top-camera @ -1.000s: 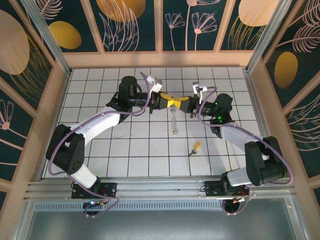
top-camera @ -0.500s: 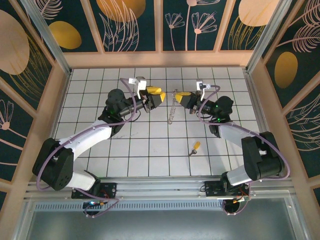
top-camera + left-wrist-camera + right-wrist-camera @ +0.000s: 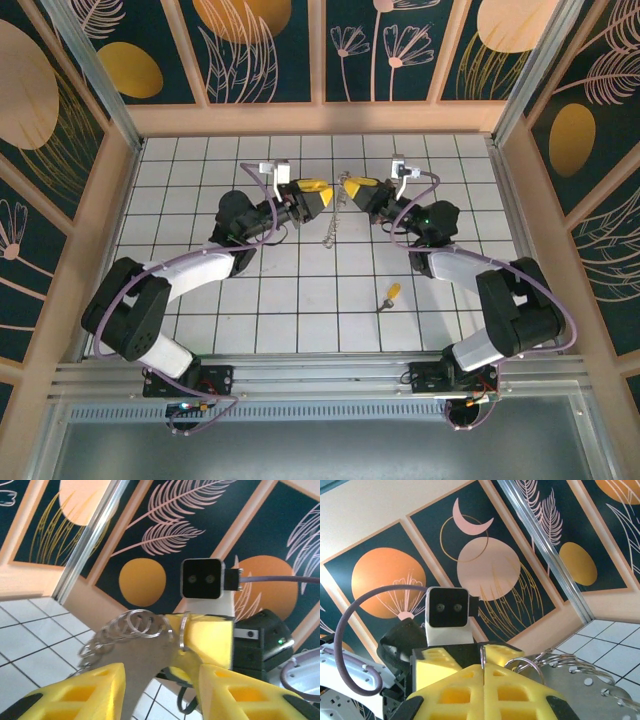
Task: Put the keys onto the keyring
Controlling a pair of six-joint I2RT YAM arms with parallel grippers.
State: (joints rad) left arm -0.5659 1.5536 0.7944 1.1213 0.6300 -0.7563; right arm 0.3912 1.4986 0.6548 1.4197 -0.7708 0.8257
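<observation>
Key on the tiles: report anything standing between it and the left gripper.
The keyring hangs from the shut right gripper just beside the open left gripper. In the top view it crosses the line down to the key. Past it, the tiles between are bare.

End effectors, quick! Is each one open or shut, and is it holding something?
Left end effector: open, holding nothing.
Right end effector: shut on the keyring.
</observation>
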